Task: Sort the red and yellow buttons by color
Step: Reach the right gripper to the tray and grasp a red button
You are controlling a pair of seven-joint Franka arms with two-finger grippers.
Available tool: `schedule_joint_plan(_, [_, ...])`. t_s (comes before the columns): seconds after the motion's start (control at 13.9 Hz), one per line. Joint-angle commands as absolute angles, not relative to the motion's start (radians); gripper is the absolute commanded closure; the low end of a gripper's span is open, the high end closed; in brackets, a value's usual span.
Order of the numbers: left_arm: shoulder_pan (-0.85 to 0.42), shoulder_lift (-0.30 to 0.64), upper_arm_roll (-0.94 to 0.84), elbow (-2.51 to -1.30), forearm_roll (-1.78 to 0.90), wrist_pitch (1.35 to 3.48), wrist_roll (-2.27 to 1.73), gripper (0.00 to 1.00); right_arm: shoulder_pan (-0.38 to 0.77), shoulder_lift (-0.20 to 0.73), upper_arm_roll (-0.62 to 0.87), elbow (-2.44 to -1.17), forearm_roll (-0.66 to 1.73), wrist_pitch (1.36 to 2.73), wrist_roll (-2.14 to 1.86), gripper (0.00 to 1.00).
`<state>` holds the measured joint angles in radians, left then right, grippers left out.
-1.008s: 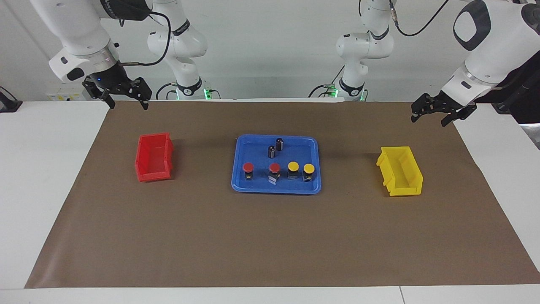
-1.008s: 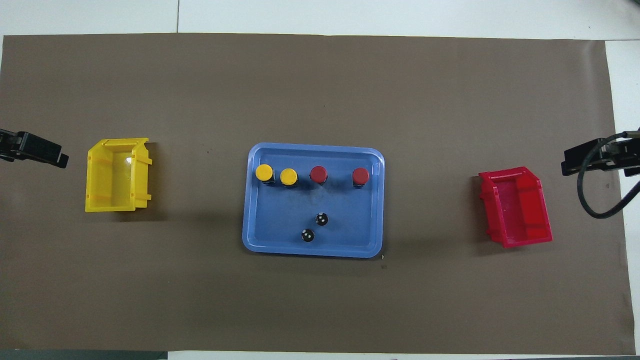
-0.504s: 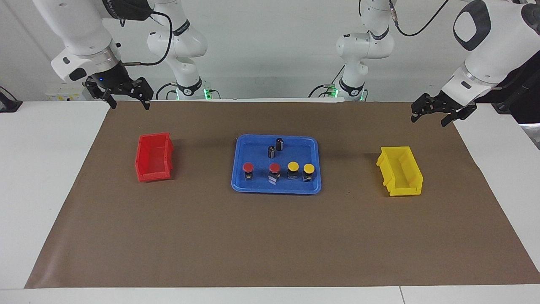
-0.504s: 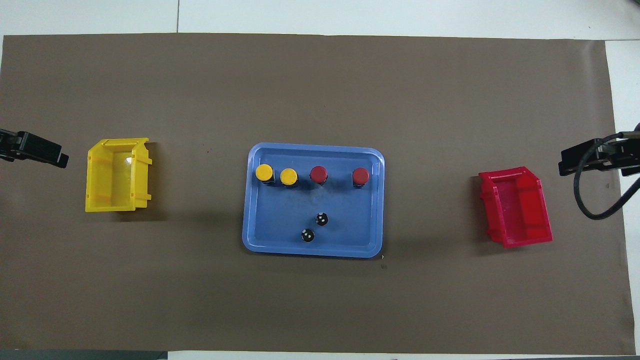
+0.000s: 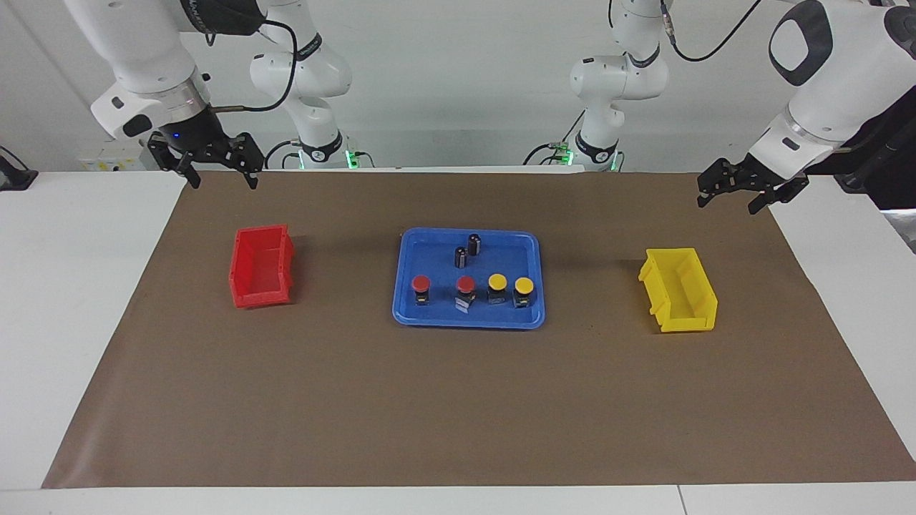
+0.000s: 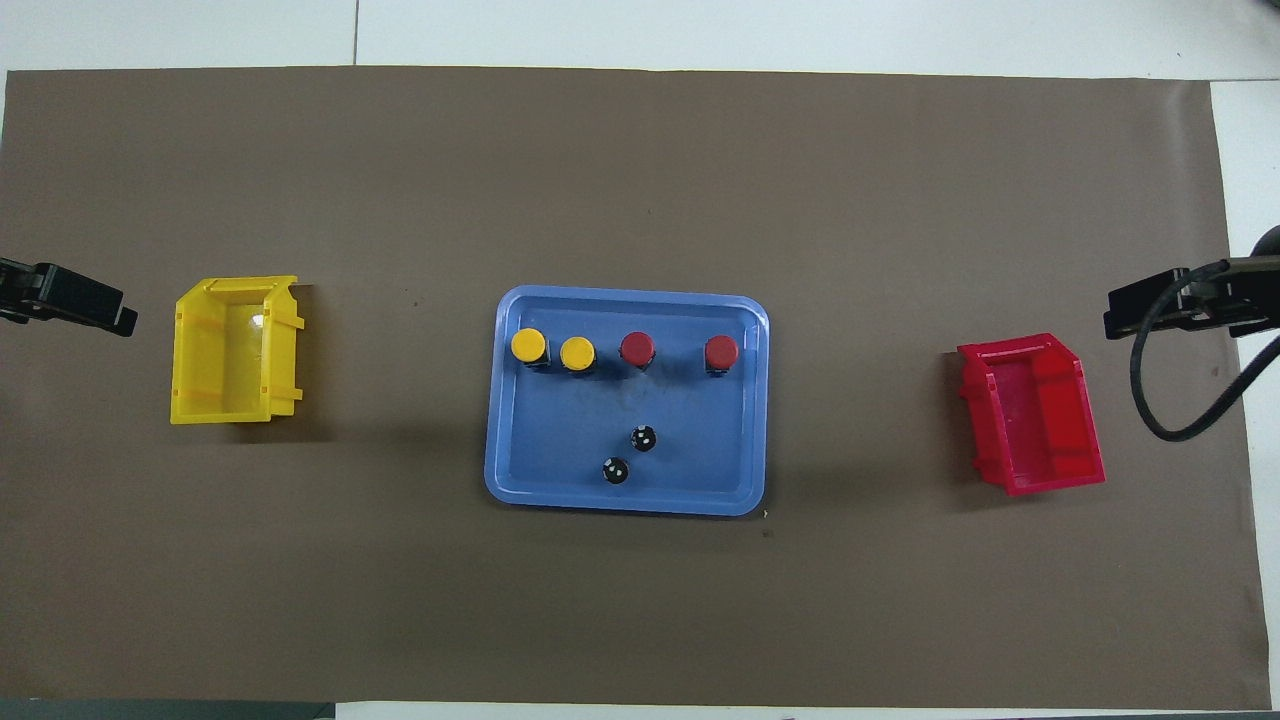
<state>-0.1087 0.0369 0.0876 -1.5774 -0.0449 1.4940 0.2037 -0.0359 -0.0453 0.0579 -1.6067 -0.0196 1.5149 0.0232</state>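
Robotics lab bench set up for a sorting trial

Two white robot arms [image 5: 136, 64] [image 5: 823, 79] stand at a white table [image 5: 79, 300] against a bare pale wall, their bases [image 5: 322, 154] [image 5: 594, 151] showing green indicator lights and trailing black cables [image 5: 275, 50]. A sheet of brown paper [image 5: 458, 408] covers the work surface, and on it sit a blue tray [image 5: 429, 318] and two small plastic parts bins, one red [image 5: 261, 266] and one yellow [image 5: 680, 290], laid out neatly as a test arrangement.

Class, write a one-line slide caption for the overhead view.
Four buttons and two dark cylinders wait in a blue tray between yellow bin and red bin.
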Motion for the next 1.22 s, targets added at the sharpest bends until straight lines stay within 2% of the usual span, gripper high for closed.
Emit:
schedule_joint_plan(0.0, [-0.103,0.012,0.084,-1.603,-0.021,1.488,0.206,0.0,0.023,-0.043,0.092,-1.634,0.012,1.572,0.123,0.0])
schedule_joint_plan(0.29, [-0.091,0.014,0.084,-1.603,-0.018,1.511,0.204,0.0,0.188,0.081,0.095,-1.626,0.02,1.69,0.335,0.0])
schedule_joint_plan(0.5, [-0.089,0.014,0.084,-1.612,-0.018,1.535,0.207,0.0,0.316,0.195,0.095,-1.681,0.011,1.882,0.501,0.0])
schedule_joint_plan(0.86, [-0.078,0.011,0.084,-1.632,-0.017,1.609,0.207,0.0,0.321,0.133,0.097,-1.949,0.021,2.149,0.515,0.0])
schedule_joint_plan(1.15, [-0.067,0.012,0.084,-1.632,-0.017,1.623,0.204,0.0,0.379,0.187,0.097,-1.957,0.021,2.21,0.558,0.0])
